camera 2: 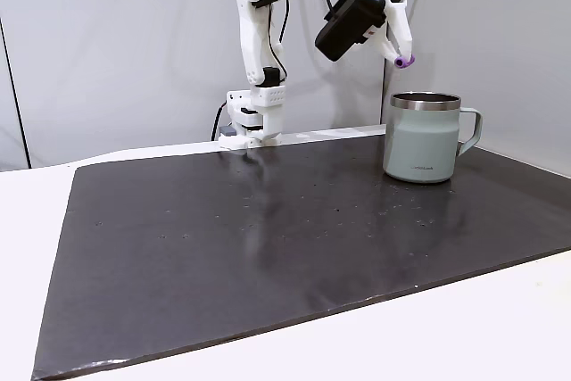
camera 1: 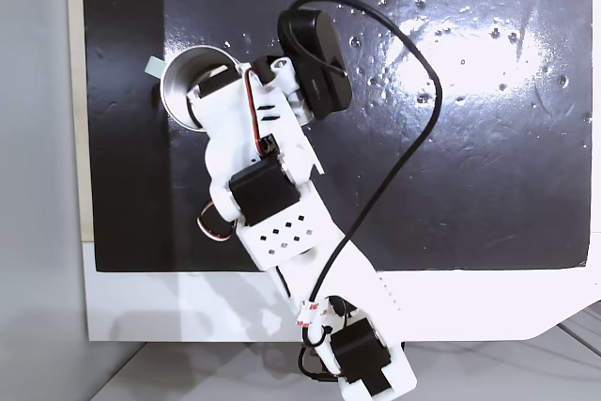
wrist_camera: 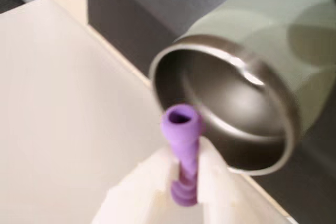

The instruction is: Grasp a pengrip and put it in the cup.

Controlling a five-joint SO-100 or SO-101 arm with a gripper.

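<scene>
Hand (wrist_camera: 185,182) clamps the pengrip (wrist_camera: 181,129), tilted down above the cup (wrist_camera: 273,77).

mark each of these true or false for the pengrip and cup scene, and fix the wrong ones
1. The gripper is shut on the pengrip. True.
2. The pengrip lies at the bottom of the cup. False: it is pinched between the fingers, up in the air above the cup's rim in the side fixed view.
3. The cup stands upright on the dark mat. True.
4. The cup is lying on its side with its handle pointing up. False: it stands upright and its handle sticks out sideways.
5. The pengrip is green. False: it is purple.
</scene>
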